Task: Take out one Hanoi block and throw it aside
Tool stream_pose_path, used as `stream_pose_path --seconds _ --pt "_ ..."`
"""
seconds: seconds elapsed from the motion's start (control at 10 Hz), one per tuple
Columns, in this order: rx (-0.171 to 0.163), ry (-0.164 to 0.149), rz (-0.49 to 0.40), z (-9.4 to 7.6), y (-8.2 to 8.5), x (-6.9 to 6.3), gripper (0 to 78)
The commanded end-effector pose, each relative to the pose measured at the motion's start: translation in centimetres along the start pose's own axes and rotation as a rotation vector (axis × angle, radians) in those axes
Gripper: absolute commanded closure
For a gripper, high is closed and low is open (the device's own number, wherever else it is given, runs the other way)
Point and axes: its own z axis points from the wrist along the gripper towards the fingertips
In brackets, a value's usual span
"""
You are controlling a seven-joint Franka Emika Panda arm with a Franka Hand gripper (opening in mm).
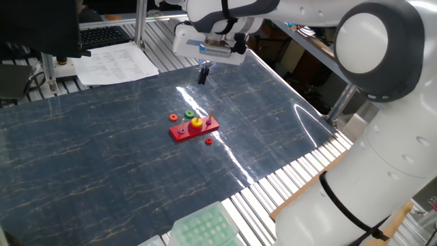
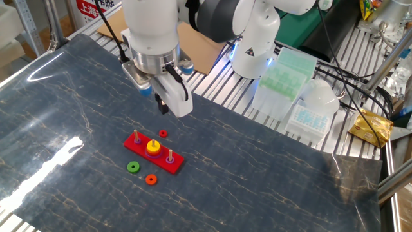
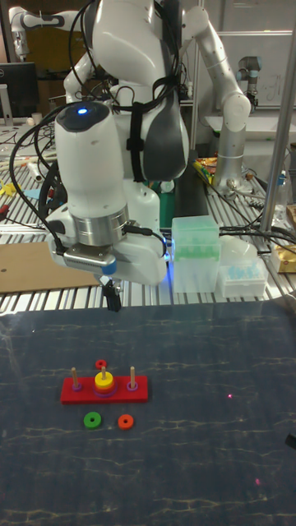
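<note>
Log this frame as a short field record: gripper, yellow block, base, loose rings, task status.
gripper: in the air above the mat, beyond the base, holding nothing; jaws look closed
Hanoi block: yellow, on the middle peg
red pegged base: flat on the mat, three pegs
green ring: loose on the mat
orange ring: loose beside the green one
red ring: loose on the other side
status: block not yet removed

You're looking at a glossy white arm (image 3: pixel 123 49) with rounded shells and dark grey joint bands — a blue light glows on its wrist housing. A ribbed silver collar sits above the white hand block, and black cables loop along it to slim black fingers (image 3: pixel 113 297).
</note>
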Motion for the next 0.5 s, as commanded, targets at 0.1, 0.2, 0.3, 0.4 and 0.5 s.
stream_pose_path --seconds 0.1,0.2,0.3,0.4,0.5 --pt "0.037 -0.005 -0.007 -0.1 0.0 -0.1 77.6" --pt "0.044 -0.008 -0.008 -0.1 0.0 -0.1 77.6" --pt "0.049 0.004 -0.006 0.1 -0.1 -0.4 77.6" --pt "0.048 0.006 -0.014 0.3 -0.3 -0.8 77.6" --pt "0.049 0.006 -0.016 0.6 -0.5 -1.2 77.6"
